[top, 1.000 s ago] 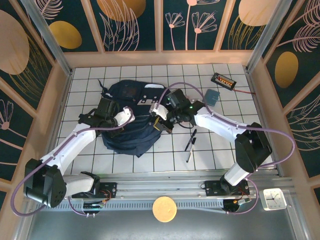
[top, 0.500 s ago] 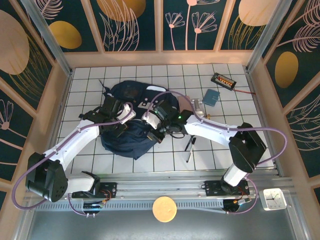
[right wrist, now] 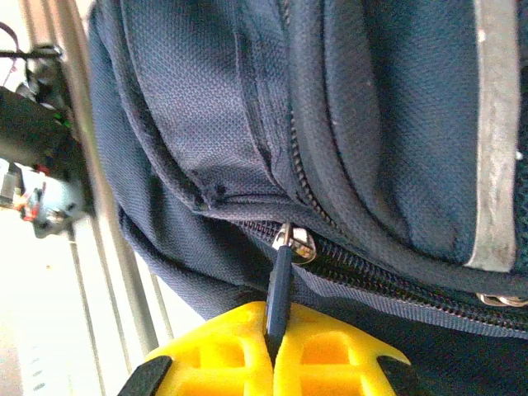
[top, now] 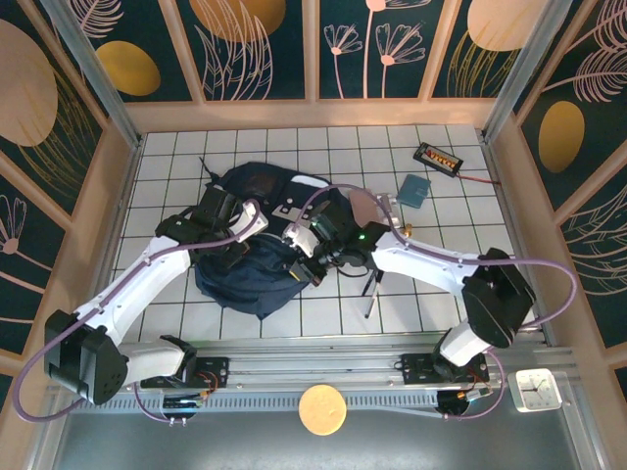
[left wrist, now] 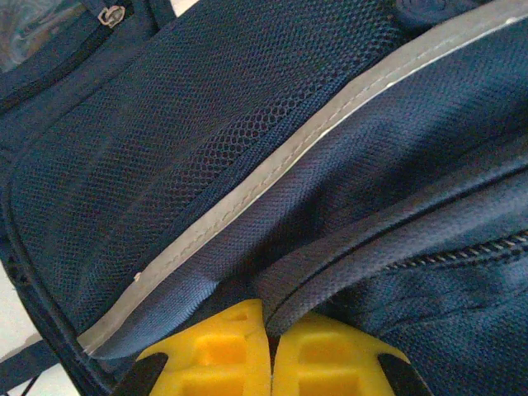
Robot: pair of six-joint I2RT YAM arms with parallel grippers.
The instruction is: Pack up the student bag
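The right gripper (right wrist: 272, 334) has its yellow fingers pressed together on the zipper pull (right wrist: 280, 285) of the backpack (right wrist: 206, 99). The left gripper (left wrist: 268, 330) is clamped on a fold of the same backpack's fabric. The backpack lies beneath both grippers on the tiled table (top: 294, 147), and pens (top: 372, 286) lie near the right gripper's right side.

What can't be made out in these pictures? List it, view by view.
Top external: inside of the student bag, covered by its fabric and both arms; pens partly under the right arm; black device too small to identify.
Left wrist: how much fabric the left end effector pinches; a fold covers its fingertips.
Right wrist: right end effector grips the zipper pull; the zipper track runs off the right edge.
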